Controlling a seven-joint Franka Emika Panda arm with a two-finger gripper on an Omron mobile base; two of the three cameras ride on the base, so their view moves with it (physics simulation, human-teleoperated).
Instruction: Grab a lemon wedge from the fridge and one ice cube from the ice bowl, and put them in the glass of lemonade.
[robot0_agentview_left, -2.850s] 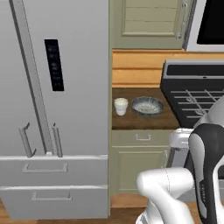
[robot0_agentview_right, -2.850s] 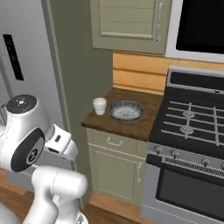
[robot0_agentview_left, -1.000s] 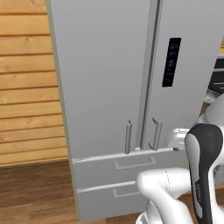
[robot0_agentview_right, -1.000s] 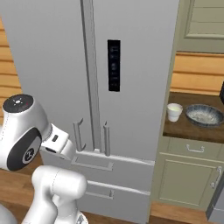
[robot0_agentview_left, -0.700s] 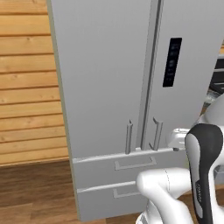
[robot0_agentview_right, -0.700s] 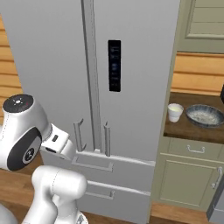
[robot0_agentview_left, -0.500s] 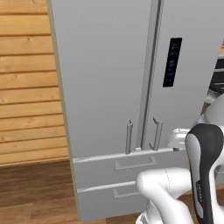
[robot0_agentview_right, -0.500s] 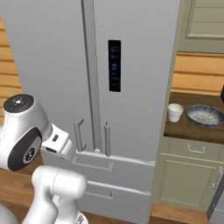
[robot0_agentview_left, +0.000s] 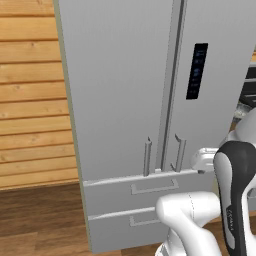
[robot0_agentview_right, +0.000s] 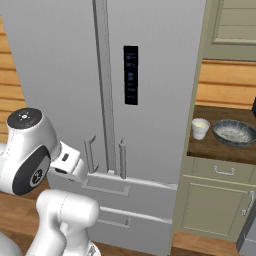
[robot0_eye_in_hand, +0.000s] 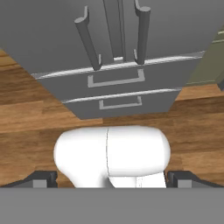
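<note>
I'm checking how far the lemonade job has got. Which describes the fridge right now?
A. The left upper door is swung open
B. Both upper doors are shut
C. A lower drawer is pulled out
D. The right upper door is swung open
B: the fridge shows both upper doors flush and closed, with its two lower drawers pushed in.

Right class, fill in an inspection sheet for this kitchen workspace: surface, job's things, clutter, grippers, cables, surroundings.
Surface: dark counter right of the fridge, above olive-green cabinets.
Job's things: fridge with both doors and both drawers shut; glass of lemonade upright on the counter, ice bowl just right of it; lemon wedge not seen.
Clutter: nothing seen.
Grippers: gripper open, empty, fingertips at the hand view's bottom corners, pointed down toward the floor in front of the fridge.
Cables: nothing seen.
Surroundings: wood-plank wall, wooden floor.
</note>
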